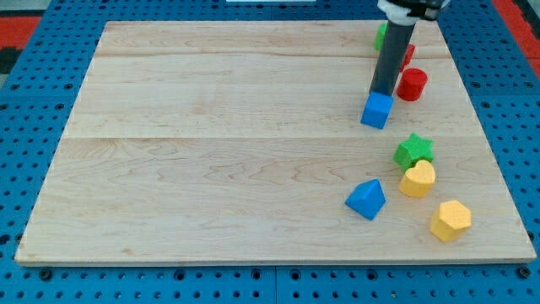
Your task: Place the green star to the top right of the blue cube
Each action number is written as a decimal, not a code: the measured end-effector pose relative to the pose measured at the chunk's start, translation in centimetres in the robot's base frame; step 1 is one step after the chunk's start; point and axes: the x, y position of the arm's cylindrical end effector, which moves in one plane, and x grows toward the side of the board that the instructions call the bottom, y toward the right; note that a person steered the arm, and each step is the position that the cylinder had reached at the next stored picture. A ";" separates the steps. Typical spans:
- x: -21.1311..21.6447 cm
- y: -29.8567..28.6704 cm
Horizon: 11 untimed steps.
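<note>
my tip (384, 93) upright, touching blue cube (377, 111)

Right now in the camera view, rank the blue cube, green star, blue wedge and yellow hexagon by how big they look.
1. yellow hexagon and blue wedge: too alike to rank, and nearest the view's bottom, which may enlarge them
2. green star
3. blue cube, beside my tip

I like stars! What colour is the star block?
Green. The star shows clearly in the camera view.
</note>
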 end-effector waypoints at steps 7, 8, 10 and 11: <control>13.7 10.9; 12.1 6.1; 6.2 -1.4; 3.7 -2.9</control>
